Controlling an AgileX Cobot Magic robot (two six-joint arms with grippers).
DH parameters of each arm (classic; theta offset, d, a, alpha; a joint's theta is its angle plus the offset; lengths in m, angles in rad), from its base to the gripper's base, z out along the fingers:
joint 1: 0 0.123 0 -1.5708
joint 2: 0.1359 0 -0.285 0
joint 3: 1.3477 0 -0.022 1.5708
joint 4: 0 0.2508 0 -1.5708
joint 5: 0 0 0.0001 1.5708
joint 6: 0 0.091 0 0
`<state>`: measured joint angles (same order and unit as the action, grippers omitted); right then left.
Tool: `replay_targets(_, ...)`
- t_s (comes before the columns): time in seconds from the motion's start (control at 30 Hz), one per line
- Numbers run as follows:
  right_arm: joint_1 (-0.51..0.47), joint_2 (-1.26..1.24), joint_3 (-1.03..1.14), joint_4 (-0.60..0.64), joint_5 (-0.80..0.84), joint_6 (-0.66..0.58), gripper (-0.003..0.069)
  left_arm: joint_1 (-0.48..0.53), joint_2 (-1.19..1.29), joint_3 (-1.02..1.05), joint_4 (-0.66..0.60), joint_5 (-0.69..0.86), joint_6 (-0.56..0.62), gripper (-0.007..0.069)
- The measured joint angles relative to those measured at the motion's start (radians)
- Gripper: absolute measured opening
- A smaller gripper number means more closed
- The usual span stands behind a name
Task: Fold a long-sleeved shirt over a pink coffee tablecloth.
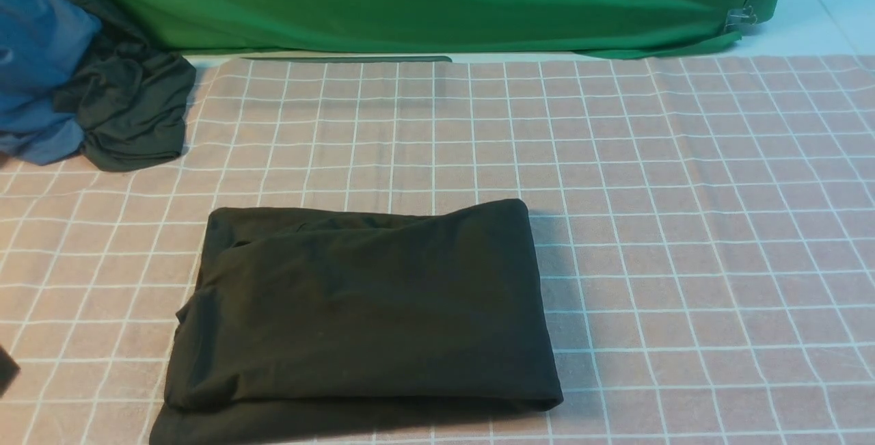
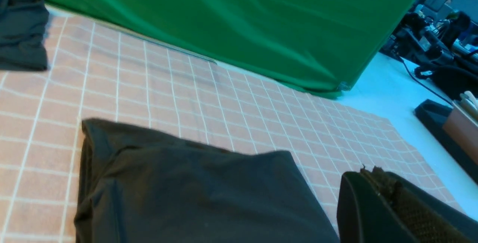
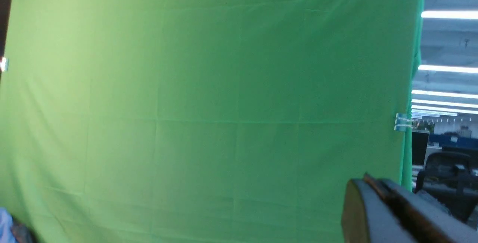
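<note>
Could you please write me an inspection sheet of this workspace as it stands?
Surface: pink tablecloth, white grid, lying flat with light creases.
Job's things: black shirt folded into a compact rectangle on the tablecloth, near edge.
Clutter: blue cloth and dark cloth bunched at the far left corner.
Grippers: left gripper shut, empty, beside the shirt; right gripper shut, empty, facing the backdrop.
Cables: one black cable beyond the table.
Surroundings: green backdrop held by a clip; office equipment behind.
</note>
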<state>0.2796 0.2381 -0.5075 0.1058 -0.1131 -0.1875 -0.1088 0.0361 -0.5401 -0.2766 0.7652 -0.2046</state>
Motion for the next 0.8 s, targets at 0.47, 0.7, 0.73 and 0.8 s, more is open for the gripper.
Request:
replay_targets(0.47,0.000,-0.066,0.025,0.000,0.020,0.016,0.0036,0.000,-0.038,0.066,0.028,-0.069,-0.011,0.0015)
replay_targets(0.7,0.000,-0.066,0.025,0.000,0.030,0.023,0.0043,0.000,-0.038,0.066,0.029,-0.073,-0.011,0.0015)
replay_targets(0.73,0.000,-0.066,0.025,0.000,0.030,0.023,0.0044,0.000,-0.038,0.066,0.029,-0.073,-0.011,0.0015)
replay_targets(0.8,0.000,-0.066,0.025,0.000,0.030,0.023,0.0045,0.000,-0.038,0.066,0.029,-0.073,-0.011,0.0015)
